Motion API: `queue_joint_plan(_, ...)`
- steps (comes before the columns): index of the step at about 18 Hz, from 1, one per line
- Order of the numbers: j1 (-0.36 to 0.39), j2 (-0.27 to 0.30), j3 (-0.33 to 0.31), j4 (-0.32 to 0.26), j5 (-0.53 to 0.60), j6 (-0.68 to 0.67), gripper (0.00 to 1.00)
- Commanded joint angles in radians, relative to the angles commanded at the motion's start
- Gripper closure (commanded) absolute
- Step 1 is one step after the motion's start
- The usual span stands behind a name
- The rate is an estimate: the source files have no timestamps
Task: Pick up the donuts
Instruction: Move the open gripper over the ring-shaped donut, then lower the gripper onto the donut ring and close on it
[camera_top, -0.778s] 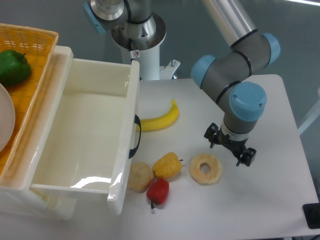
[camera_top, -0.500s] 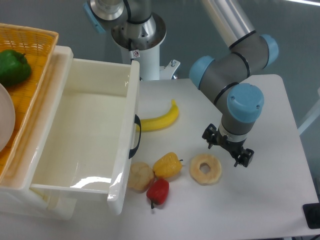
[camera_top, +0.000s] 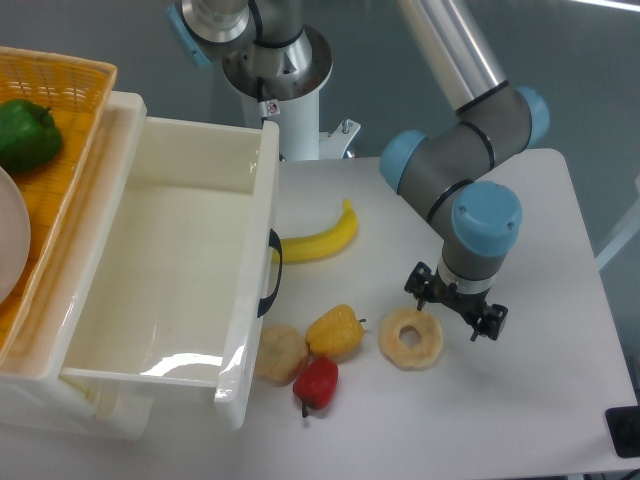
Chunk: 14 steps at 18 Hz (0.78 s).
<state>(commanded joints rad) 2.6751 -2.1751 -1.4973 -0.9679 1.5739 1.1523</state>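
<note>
gripper (camera_top: 456, 310) has slid left and lower, now just right of donuts (camera_top: 411, 338) | fingers spread, holding nothing | donuts flat on desk (camera_top: 540, 400), lower centre-right | approach closing, grasp pending

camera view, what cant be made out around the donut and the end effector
- Camera: whether the end effector touches the donut; overhead angle hides its height.
- Its finger pads are too small and dark to judge.
- The tan lump is partly hidden by the white bin.
</note>
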Motion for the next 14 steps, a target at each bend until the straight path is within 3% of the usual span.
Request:
queue_joint_plan(4, 0.016, -0.021, -0.003, 0.0, -0.04, -0.126, 0.0)
queue_joint_plan(14, 0.009, -0.041, 0.012, 0.0, -0.069, -0.241, 0.0)
